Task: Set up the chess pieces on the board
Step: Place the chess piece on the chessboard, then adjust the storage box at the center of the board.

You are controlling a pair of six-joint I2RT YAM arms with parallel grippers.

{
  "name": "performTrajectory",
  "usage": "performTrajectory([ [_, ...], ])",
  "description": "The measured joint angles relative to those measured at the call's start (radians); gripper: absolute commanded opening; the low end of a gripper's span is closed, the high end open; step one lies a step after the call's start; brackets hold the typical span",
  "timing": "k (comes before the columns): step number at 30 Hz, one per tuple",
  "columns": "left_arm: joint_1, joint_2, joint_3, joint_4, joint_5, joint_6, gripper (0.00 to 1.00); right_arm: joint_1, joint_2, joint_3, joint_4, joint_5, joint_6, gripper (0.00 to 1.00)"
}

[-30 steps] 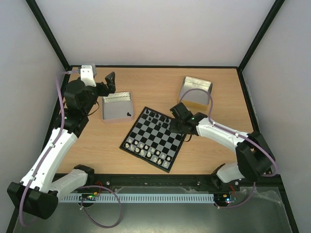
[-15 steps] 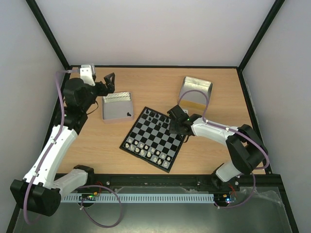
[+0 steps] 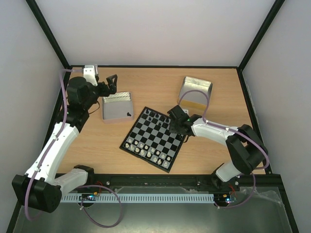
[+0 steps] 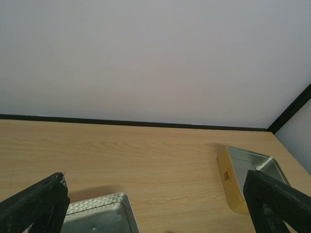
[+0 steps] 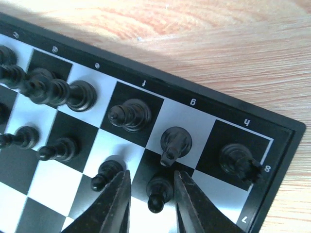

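Chessboard [image 3: 160, 139] lies skewed at the centre of the tabletop [image 3: 97, 141]. Black pieces [image 3: 154, 115] are ranked along its 1 o'clock edge and pale pieces [image 3: 154, 156] along its 7 o'clock edge. Right tool [image 5: 151, 177] is low over the board's 3 o'clock corner, its jaws parted narrowly and straddling a black pawn [image 5: 158, 191] that stands upright in the second rank. A gap shows on the pawn's 9 o'clock side, and contact on the other side cannot be confirmed, so the pawn is judged not clamped. Left tool [image 4: 154, 177] is wide open and empty, raised near the 11 o'clock end of a metal tray [image 3: 116, 96]. One dark speck [image 3: 129, 114], probably a black piece yet to be placed, sits in the tray's 4 o'clock corner. Handling assessment: the pieces appear light, rigid and smooth, with narrow bases, so they should tip or skate at a glancing touch but are unlikely to crush. Neighbours stand close together, so the jaws should open little more than one piece's width. The recommended hold is on the stem just under the head, taken from straight above with fingers in the free lanes between pieces. The piece in the tray sits against the wall, so one finger must enter between wall and piece.
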Motion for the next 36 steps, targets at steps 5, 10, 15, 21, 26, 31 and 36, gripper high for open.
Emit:
performTrajectory([
  [5, 0.001, 0.055, 0.003, -0.031, -0.008, -0.003, 0.99, 0.000, -0.084, 0.002, -0.026, 0.014, 0.006, 0.32],
  [10, 0.008, 0.192, 0.000, -0.016, -0.004, 0.025, 0.99, 0.000, -0.169, 0.027, -0.055, 0.042, 0.007, 0.34],
  [15, 0.041, 0.438, 0.065, -0.046, 0.077, 0.150, 0.95, 0.000, -0.191, 0.051, -0.060, 0.050, 0.007, 0.34],
  [21, 0.076, 0.701, 0.265, -0.179, 0.150, 0.348, 0.91, 0.000, -0.192, 0.068, -0.069, 0.029, 0.006, 0.34],
  [26, 0.080, 0.861, 0.495, -0.348, 0.238, 0.530, 0.87, 0.000, -0.198, 0.074, -0.069, 0.023, 0.007, 0.33],
  [31, 0.085, 1.032, 0.740, -0.571, 0.272, 0.711, 0.74, 0.000, -0.211, 0.074, -0.068, 0.011, 0.012, 0.33],
  [36, 0.108, 1.114, 0.777, -0.685, 0.290, 0.786, 0.70, 0.000, -0.211, 0.074, -0.068, 0.009, 0.018, 0.33],
])
